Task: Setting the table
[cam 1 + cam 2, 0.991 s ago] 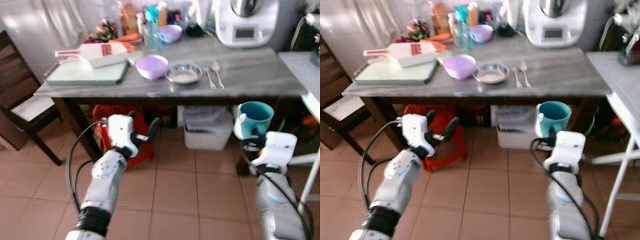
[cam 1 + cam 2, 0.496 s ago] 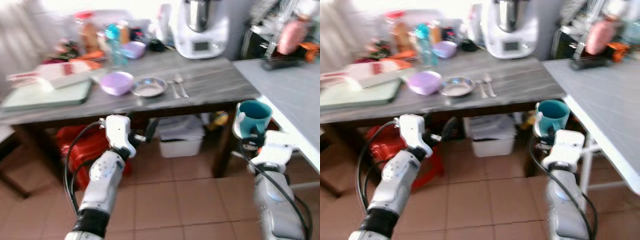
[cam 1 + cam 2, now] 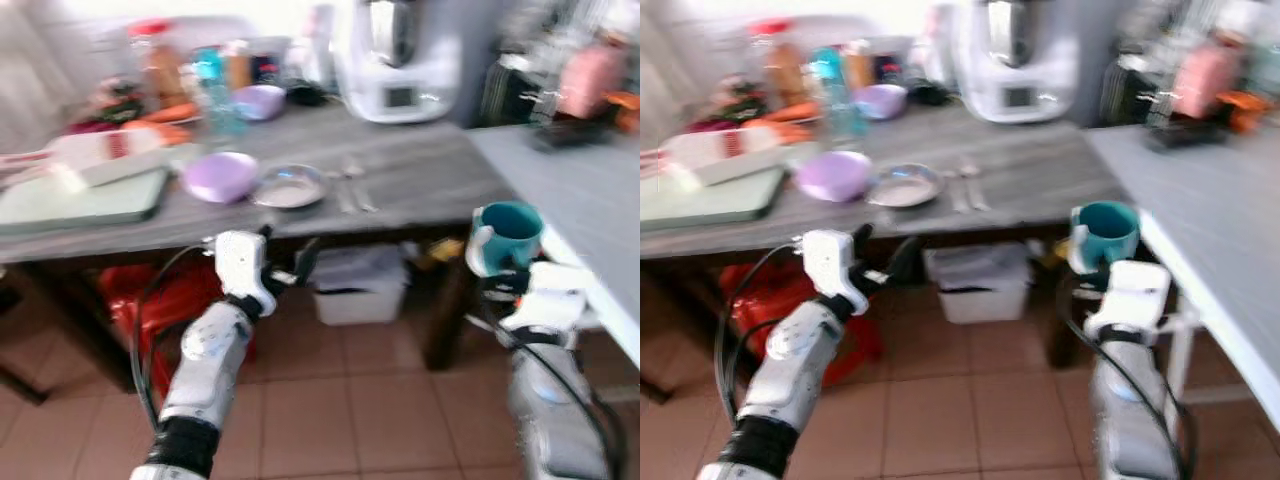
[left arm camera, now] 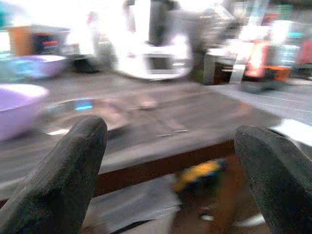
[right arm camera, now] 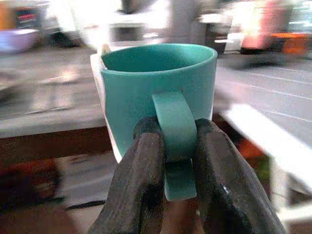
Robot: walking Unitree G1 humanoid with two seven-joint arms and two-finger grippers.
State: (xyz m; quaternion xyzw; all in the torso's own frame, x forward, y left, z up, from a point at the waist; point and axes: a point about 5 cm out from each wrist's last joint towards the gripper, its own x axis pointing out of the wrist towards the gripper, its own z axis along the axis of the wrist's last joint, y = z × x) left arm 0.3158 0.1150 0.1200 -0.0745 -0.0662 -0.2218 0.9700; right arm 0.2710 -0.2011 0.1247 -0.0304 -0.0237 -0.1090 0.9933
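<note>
Camera has swung; right wrist view shows jaws pinching teal mug [image 5: 161, 92] handle.

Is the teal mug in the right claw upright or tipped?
Upright. The teal mug has its rim level and opening upward, with the right claw pinching its handle. Contents: cannot tell.

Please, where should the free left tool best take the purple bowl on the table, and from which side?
Probably the near rim of the purple bowl, approached from above. It sits upright and open, while the steel dish crowds its right side. The left tool is open.
</note>
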